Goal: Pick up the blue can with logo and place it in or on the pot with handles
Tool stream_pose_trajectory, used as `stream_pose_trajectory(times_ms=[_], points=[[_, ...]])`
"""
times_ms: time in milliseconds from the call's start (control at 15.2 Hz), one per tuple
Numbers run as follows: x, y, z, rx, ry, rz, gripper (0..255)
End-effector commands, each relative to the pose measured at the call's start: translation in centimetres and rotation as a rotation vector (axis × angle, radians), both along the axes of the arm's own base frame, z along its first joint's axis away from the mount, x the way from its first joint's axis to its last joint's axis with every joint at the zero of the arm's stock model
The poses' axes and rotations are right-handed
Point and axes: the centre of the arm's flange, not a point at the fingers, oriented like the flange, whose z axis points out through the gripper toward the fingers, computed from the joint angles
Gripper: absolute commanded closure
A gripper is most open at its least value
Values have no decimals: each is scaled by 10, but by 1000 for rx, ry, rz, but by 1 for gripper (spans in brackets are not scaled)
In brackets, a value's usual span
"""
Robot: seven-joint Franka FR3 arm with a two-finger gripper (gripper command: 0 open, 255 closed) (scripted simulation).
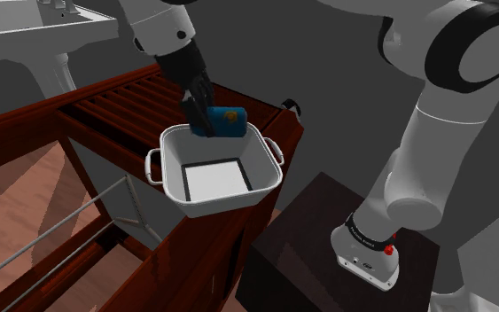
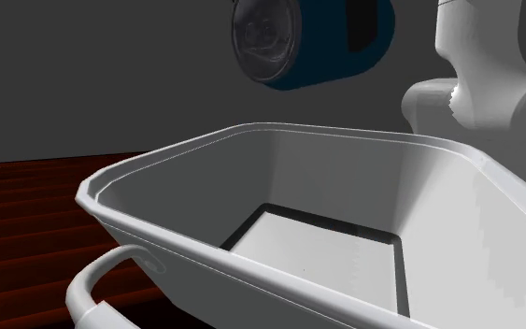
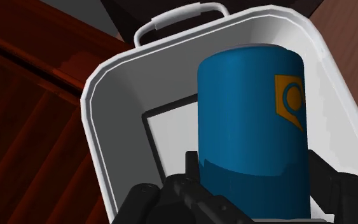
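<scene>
A blue can (image 1: 230,120) with an orange logo lies on its side in the air, just above the far rim of the white square pot (image 1: 222,203) with two loop handles. My black gripper (image 1: 201,118) is shut on the can, coming down from the upper left of the shoulder view. In the wrist view the can (image 3: 250,121) sits between my gripper's (image 3: 255,191) two fingers, over the pot's (image 3: 101,89) open inside. In the second exterior view the can (image 2: 312,51) hangs above the pot's wall (image 2: 345,178), its end facing the camera.
The pot stands on a dark red wooden slatted table (image 1: 114,102). A white basin (image 1: 39,31) is at the shoulder view's upper left. The dark box stand (image 1: 309,239) sits at the lower right. Thin metal rails (image 1: 52,230) run below the table.
</scene>
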Motion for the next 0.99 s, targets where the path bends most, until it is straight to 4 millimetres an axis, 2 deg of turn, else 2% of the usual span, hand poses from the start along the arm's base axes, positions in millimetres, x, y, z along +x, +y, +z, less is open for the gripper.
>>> stream_pose_trajectory(times_ms=[0,396,924], points=[[0,0,-9,1,-1,0,255],[0,0,-42,1,-1,0,255],[0,0,-42,1,-1,0,255]])
